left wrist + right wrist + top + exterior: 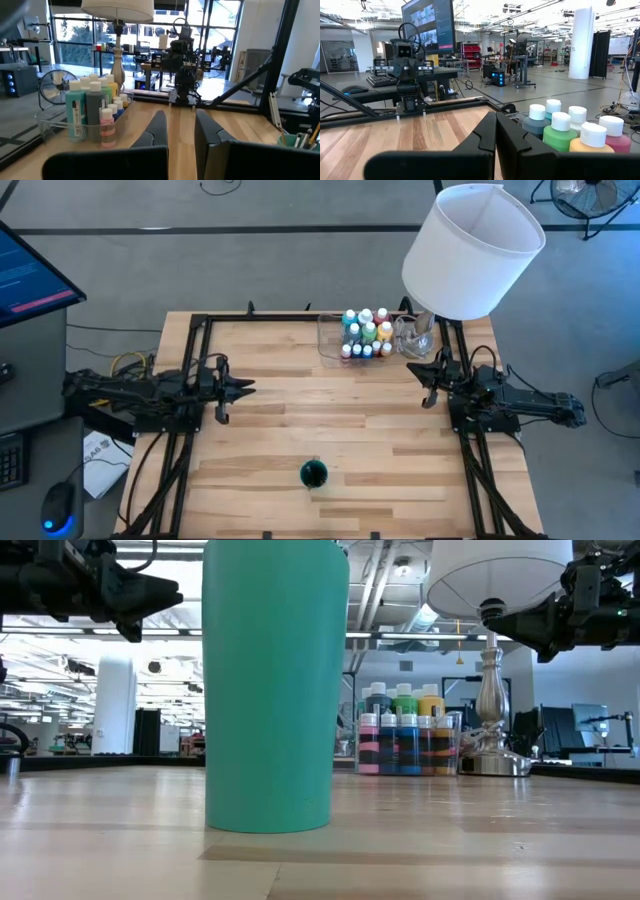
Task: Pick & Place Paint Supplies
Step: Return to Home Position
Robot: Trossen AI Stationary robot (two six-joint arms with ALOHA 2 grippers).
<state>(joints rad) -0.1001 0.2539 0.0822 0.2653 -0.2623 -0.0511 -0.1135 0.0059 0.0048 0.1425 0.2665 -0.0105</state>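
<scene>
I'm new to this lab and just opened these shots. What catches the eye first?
The big white lampshade looms over the far right corner of the table, with a clear tray packed with white-capped paint bottles beside it. A teal cup near the front edge fills the low view. The left tool waits open at the left side, the right tool shut and empty at the right.

My left hand (246, 387) hangs raised at my left side, arm folded back, its 2 fingers (157, 131) parted by a narrow gap. My right hand (418, 377) mirrors it on the right, fingers (488, 134) pressed together.
</scene>
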